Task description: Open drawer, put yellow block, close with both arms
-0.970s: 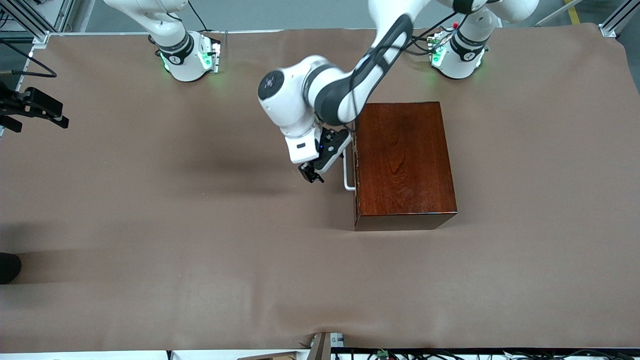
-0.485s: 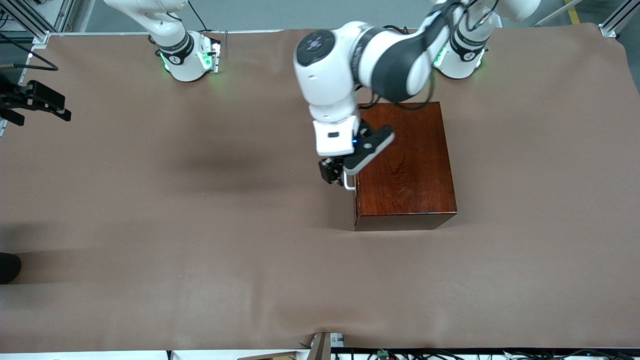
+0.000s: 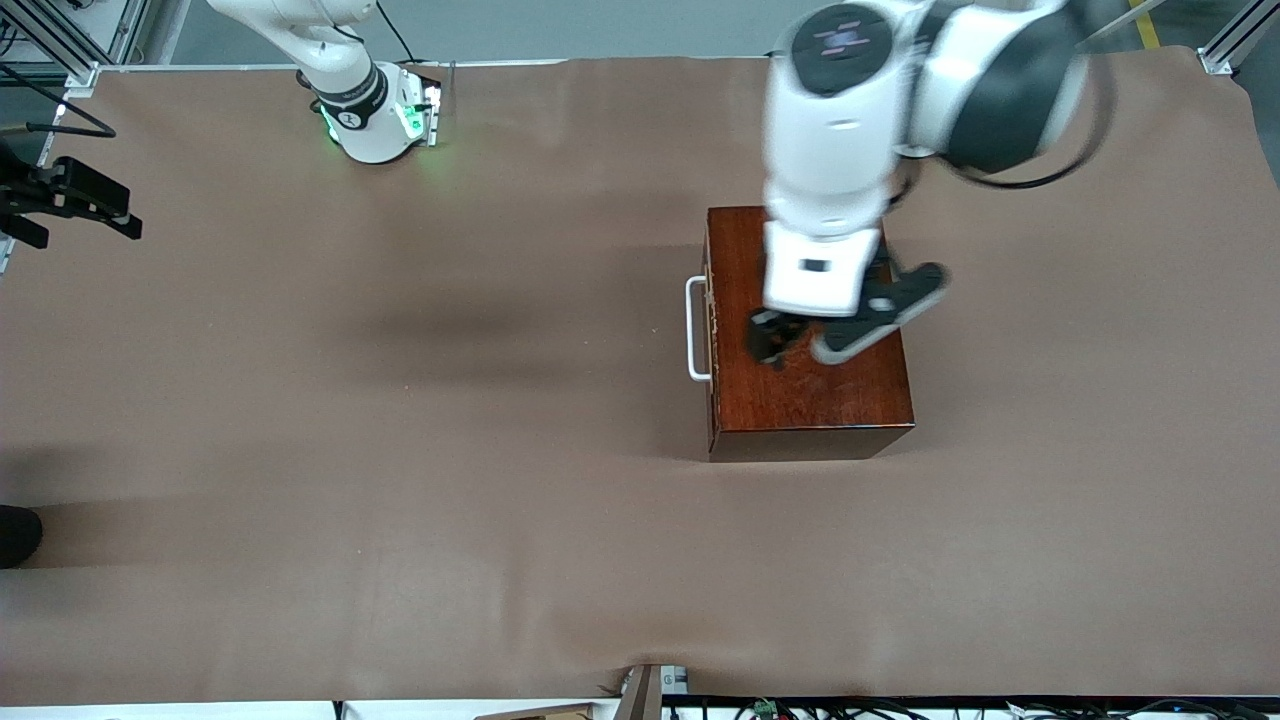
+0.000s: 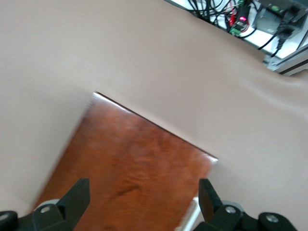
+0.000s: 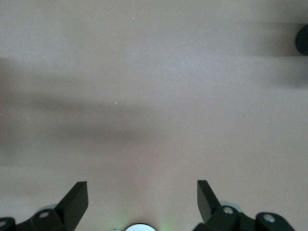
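The reddish-brown wooden box stands toward the left arm's end of the table. Its drawer is pushed in, and the white bar handle faces the right arm's end. My left gripper hangs open over the box's top with nothing between its fingers, and the handle shows beside one finger. My right gripper is open and empty, held high over bare table near its own base. The right arm's black hand shows at the front view's edge. The yellow block is out of view.
Brown cloth covers the whole table. A dark round shape sits at the table's edge at the right arm's end. Cables and a small fixture lie along the edge nearest the front camera.
The left arm has swung from in front of the drawer handle up and over the box's top. The drawer stays shut. The right arm's hand has barely shifted.
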{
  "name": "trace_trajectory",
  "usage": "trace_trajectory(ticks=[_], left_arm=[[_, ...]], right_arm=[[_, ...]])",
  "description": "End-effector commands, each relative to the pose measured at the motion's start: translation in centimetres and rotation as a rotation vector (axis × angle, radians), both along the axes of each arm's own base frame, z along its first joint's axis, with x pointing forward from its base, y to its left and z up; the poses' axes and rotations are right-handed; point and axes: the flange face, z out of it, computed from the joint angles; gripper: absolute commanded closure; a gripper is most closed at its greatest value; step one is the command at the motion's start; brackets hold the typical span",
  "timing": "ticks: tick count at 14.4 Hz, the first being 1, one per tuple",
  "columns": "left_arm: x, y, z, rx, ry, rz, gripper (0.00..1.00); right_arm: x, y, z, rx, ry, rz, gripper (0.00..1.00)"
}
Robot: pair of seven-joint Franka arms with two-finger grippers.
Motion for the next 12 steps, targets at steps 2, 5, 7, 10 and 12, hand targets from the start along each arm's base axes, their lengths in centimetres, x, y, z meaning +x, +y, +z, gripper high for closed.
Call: trace_trajectory(ticks=[2,5,7,10,12], left_arm=[[-2.5,6.5,3.6,0.002,0.069,-0.153,0.0],[-4.4,10.7,5.6,0.006,0.083,-0.266,0.0],[-6.1,13.3,5.8,0.016,0.115,-0.366,0.0],[-6.6,16.7,6.1,0.03,0.152,-0.472,0.0],[-6.2,18.7,6.6,0.034,0.166,-0.503,0.0]], right_arm=[[-0.1,-0.6,0.8,0.004,-0.026,-0.01,0.0],[-0.1,-0.5,0.8,0.005,-0.026,-0.01,0.0],[-0.1,-0.3,0.7,0.003,-0.024,-0.063,0.0],[-0.1,-0.3,0.7,0.001,-0.021,-0.094,0.0],[-0.1,-0.3,0.7,0.001,-0.021,-0.096,0.0]])
